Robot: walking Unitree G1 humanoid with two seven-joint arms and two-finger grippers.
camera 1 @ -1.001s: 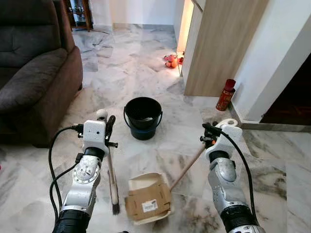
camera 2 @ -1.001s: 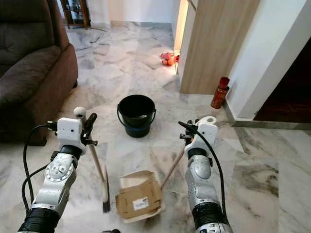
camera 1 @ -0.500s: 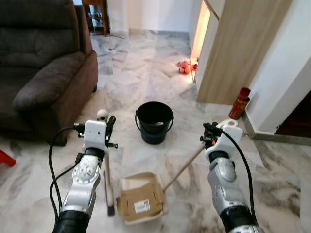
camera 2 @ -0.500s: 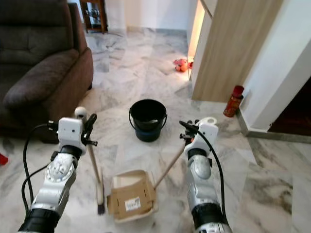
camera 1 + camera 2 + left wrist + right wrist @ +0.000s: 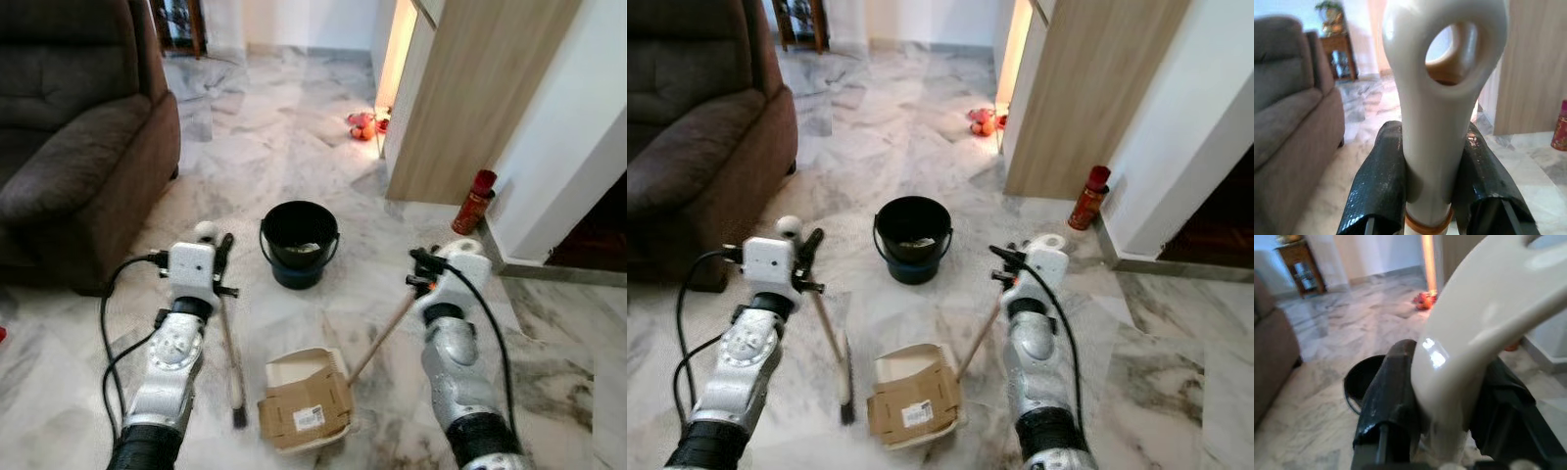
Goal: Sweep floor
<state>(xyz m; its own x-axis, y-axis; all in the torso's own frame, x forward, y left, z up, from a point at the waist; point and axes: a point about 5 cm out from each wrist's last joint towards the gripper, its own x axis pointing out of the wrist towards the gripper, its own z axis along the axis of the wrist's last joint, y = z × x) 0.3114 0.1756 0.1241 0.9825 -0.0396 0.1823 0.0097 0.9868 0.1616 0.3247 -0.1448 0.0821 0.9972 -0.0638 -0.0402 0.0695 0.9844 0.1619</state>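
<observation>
So the left gripper (image 5: pixel 221 257) was clamped on the top of the broom (image 5: pixel 230 357), black fingers (image 5: pixel 1382 191) squeezing either side of the white handle end; bristles sat on the marble floor (image 5: pixel 294 147) just left of the dustpan (image 5: pixel 306 401); the right gripper (image 5: pixel 1004 264) was closed tight on the dustpan's long handle. A flattened piece of cardboard (image 5: pixel 306 416) lay across the pan, hanging over its front edge. My worry: that cardboard looked loose, so lifting or tilting the pan toward the black bucket (image 5: pixel 298 241) could let it slide off early; the bucket mouth also looked narrow for it; and the pan was held way up at the handle's far end, so it might've swung or twisted.
</observation>
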